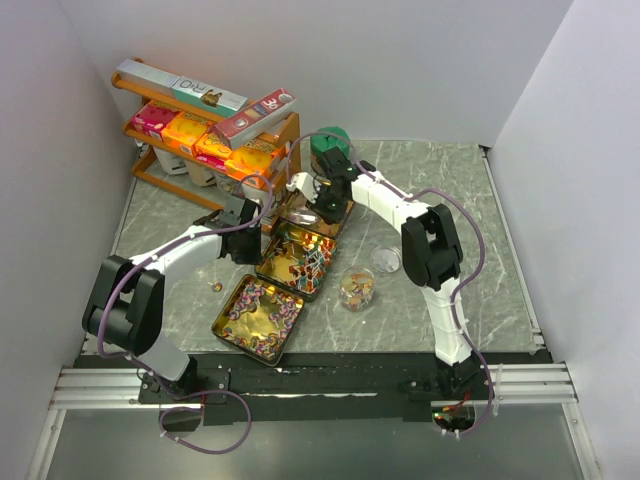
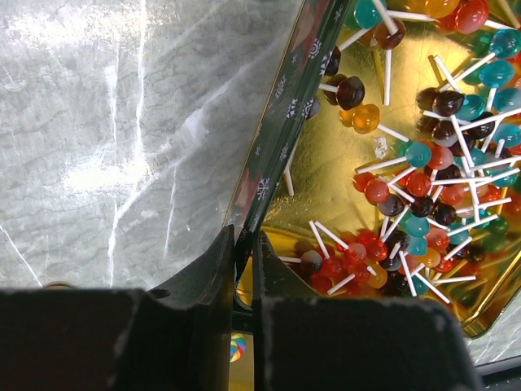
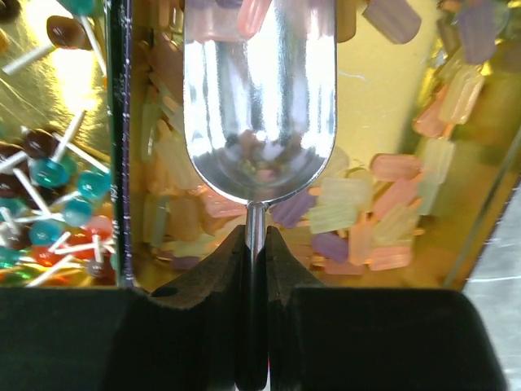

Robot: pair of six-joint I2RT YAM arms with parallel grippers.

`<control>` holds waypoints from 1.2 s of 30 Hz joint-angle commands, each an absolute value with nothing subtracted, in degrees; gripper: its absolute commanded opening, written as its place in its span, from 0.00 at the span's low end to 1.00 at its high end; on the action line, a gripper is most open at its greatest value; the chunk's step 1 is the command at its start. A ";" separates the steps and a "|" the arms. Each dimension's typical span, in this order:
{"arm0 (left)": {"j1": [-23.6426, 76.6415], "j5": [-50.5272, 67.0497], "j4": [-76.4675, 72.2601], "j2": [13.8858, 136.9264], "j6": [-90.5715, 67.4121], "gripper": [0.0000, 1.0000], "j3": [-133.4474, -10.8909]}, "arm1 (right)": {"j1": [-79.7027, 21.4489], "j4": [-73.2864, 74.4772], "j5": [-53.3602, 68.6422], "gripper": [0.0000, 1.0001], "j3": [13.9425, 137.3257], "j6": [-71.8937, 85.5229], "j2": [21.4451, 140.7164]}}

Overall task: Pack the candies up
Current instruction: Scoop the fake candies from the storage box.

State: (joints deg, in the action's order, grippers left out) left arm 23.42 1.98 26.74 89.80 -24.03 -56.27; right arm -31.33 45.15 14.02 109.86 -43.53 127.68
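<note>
Three open gold tins lie in a diagonal row. The near tin holds pink-purple-white candies. The middle tin holds red, blue and brown lollipops. The far tin holds pastel pink, purple and yellow candies. My left gripper is shut on the middle tin's side wall. My right gripper is shut on the handle of a metal scoop, held over the far tin's candies. The scoop's bowl holds a few pink and purple candies.
A small clear cup with orange-yellow candies stands right of the tins, a clear lid beside it. One loose candy lies on the marble table. A wooden shelf with orange and pink boxes stands back left. A green round container sits behind the tins.
</note>
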 commanded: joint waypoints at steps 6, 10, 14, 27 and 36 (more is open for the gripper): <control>23.38 3.25 23.20 90.62 -25.40 0.01 -58.01 | -34.19 39.21 36.91 0.00 104.96 -32.35 126.83; 23.38 3.08 23.20 90.35 -25.49 0.01 -57.92 | -34.19 34.90 34.46 0.00 101.52 -30.50 124.90; 23.38 2.99 23.12 90.26 -25.58 0.01 -57.83 | -34.10 28.67 30.68 0.00 95.12 -29.36 121.39; 23.38 2.20 23.20 90.09 -25.49 0.01 -57.83 | -31.55 16.53 26.81 0.00 85.79 -24.00 114.53; 23.38 1.67 23.47 90.09 -25.31 0.01 -58.10 | -30.24 10.02 22.77 0.00 80.60 -22.68 108.99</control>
